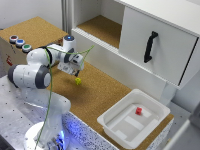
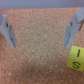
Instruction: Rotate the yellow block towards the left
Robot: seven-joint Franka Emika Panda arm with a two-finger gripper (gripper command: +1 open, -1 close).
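The yellow block (image 1: 78,81) is a tiny bright cube lying on the cork surface. My gripper (image 1: 75,73) hangs just above it, a little toward the exterior view's left. In the wrist view the yellow block (image 2: 76,58) shows black letters on its top face. There my gripper (image 2: 41,46) is open and empty. The block lies outside the jaws, just beyond the tip of one grey finger (image 2: 71,36). The other finger (image 2: 9,31) stands far from the block.
A white tray (image 1: 112,126) at the exterior view's right holds a small red block (image 1: 138,110). A white cabinet with a black handle (image 1: 150,46) stands behind. A box with coloured buttons (image 1: 20,43) sits at the far left. A green cable (image 1: 50,95) hangs along the arm.
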